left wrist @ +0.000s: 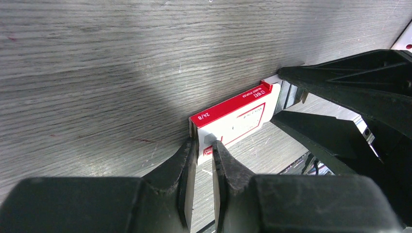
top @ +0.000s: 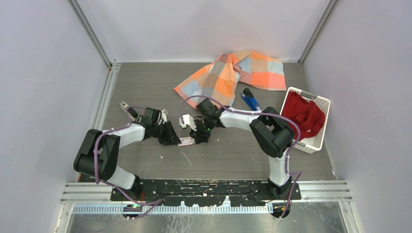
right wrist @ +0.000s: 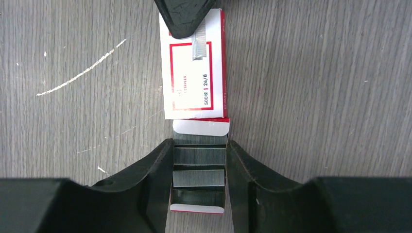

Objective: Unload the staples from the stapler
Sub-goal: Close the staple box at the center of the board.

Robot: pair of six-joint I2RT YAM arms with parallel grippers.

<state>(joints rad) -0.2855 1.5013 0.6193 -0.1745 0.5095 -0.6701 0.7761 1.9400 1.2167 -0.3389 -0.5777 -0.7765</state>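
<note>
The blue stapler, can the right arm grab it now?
Probably not right now. The right gripper is clamped on the staple tray, away from the stapler, which lies uncovered by the checked cloth. It must let go first.

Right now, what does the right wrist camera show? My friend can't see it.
The right claw pinches a tray of grey staple strips sticking out of a white-and-red box. The left claw grips the box's far end, on a grey wooden table.
</note>
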